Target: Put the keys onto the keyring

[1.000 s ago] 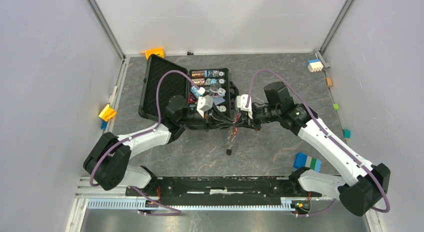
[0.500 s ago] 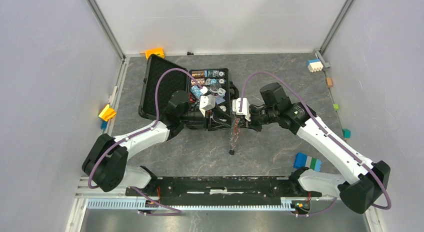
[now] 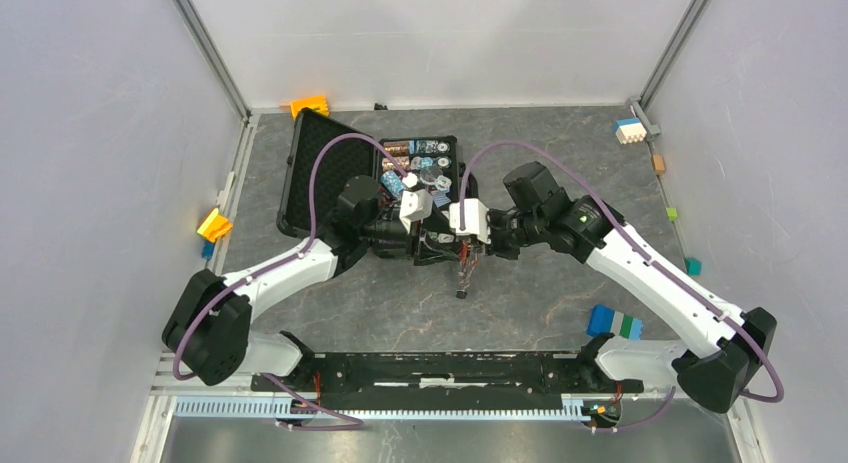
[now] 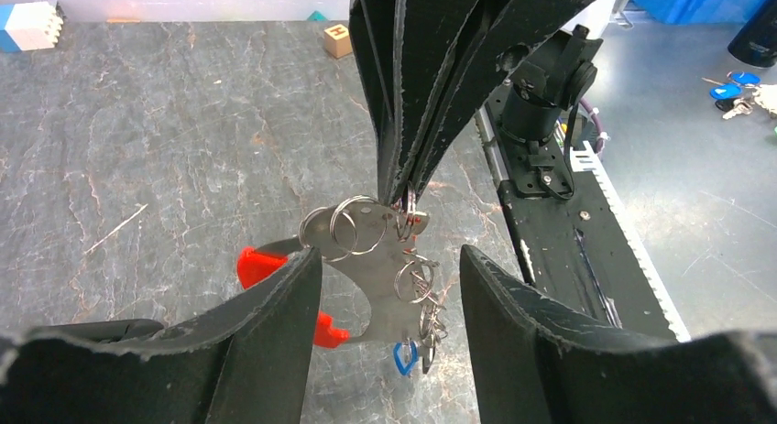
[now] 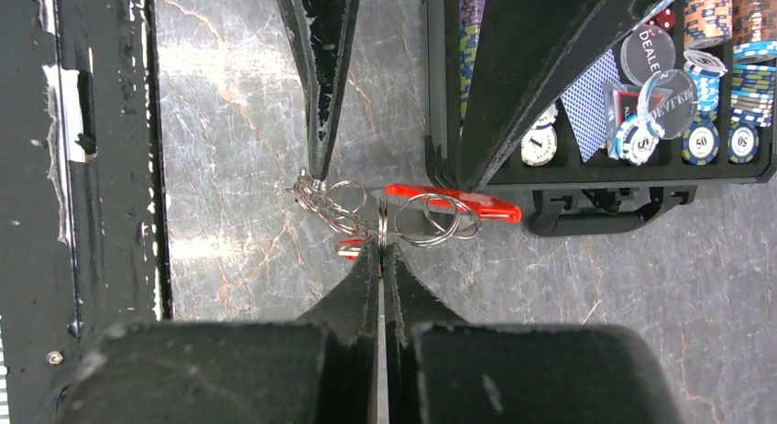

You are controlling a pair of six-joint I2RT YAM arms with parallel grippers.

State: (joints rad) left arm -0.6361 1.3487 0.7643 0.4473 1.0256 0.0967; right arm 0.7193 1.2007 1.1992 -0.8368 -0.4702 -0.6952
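- Top external: one keyring [image 3: 464,273] is seen as a thin dangling cluster between the two wrists, over the counter [image 3: 560,183] and just in front of one open black case [image 3: 320,173]. Whether its lowest end touches the counter cannot be told.
- Left wrist: the left claw [image 4: 389,300] is spread wide and holds nothing, with the cluster hanging between its two fingers. The right claw [image 4: 403,193] comes down from above, pinched closed on a ring at the top of the cluster. One red tag [image 4: 266,264] and one blue-headed key [image 4: 403,357] can be counted. The rings are several and overlap, so no exact count can be given.
- Right wrist: the right claw's fingers are pressed together on a thin ring. Two larger rings [image 5: 426,218] are seen beside the tag, a knot of smaller ones lies to their left, and a small red part [image 5: 348,251] sits just beside the pinch. Poker chips [image 5: 632,135] fill the case behind.
- Handling, as judged: the cluster is taken to be light, with hard, slick metal parts loosely linked, so swinging and twisting are to be expected. Each key is best gripped by its plastic head. The ring is best held across its rim, away from the split end where a key must be fed on.
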